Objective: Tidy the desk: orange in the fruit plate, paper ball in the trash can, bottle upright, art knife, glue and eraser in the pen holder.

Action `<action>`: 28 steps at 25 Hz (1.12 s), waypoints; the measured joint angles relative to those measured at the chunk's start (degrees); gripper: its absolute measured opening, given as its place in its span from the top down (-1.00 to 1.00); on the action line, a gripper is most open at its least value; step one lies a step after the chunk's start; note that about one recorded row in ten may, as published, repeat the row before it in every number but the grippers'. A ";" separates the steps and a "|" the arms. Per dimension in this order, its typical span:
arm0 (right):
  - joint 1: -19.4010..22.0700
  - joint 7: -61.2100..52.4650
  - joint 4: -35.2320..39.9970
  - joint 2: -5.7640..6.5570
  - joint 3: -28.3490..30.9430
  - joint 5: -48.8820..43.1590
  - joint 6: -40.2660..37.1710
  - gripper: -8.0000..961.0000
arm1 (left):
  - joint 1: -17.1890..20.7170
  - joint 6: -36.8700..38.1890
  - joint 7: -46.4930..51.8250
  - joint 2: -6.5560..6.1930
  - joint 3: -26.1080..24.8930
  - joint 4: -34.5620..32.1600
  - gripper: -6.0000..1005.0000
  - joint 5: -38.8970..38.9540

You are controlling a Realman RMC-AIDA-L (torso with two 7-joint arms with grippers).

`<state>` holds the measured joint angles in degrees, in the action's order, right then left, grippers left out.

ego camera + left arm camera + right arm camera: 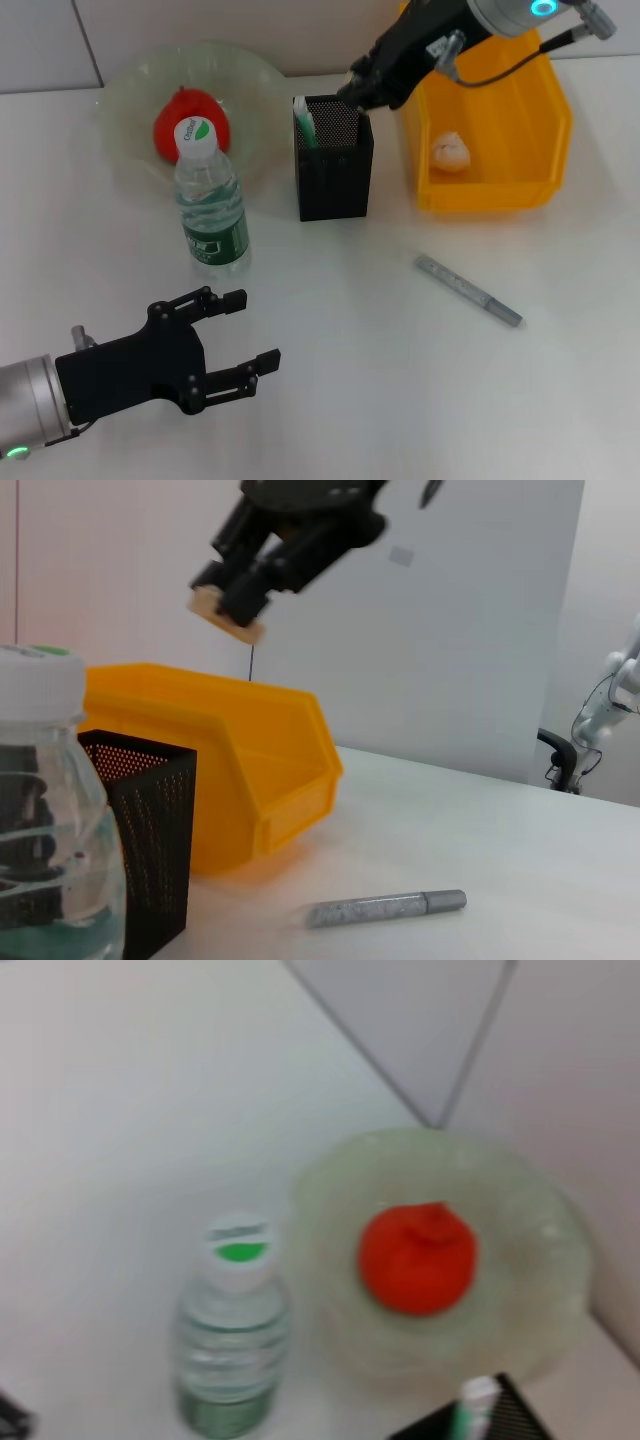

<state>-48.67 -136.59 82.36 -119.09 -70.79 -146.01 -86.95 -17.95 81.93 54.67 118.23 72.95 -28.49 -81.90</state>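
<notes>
My right gripper (358, 90) hovers over the far right corner of the black mesh pen holder (335, 185). In the left wrist view it (232, 608) is shut on a tan eraser (228, 620). A green-and-white glue stick (305, 125) stands inside the holder. The grey art knife (468, 289) lies on the table to the holder's right and nearer me. The orange (190, 120) sits in the glass fruit plate (250, 80). The bottle (210, 200) stands upright in front of the plate. The paper ball (451, 151) lies in the yellow bin (500, 190). My left gripper (255, 330) is open and empty at the near left.
The yellow bin stands close to the right of the pen holder, under my right arm. The left wrist view shows the bottle (45, 810), holder (150, 840), bin (270, 770) and knife (385, 907). The right wrist view shows the orange (417, 1258) and bottle (232, 1330).
</notes>
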 joint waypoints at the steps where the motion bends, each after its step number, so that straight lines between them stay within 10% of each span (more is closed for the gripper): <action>1: -0.02 0.01 -0.69 0.00 -0.08 -0.39 1.58 0.29 | 0.03 0.02 0.01 -0.01 0.00 -0.03 -0.60 0.00; 25: -1.44 1.94 -20.18 -0.26 -4.30 -0.26 20.81 0.18 | -0.27 0.62 0.94 -0.10 -0.09 -0.34 -0.60 -0.02; 28: -1.01 1.32 -18.61 -0.33 -4.19 -0.23 19.93 -0.10 | -0.32 0.62 0.96 -0.20 -0.09 -0.34 -0.60 -0.04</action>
<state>-49.68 -135.28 63.75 -119.41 -74.99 -146.24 -67.02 -18.27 82.55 55.63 118.02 72.86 -28.83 -81.94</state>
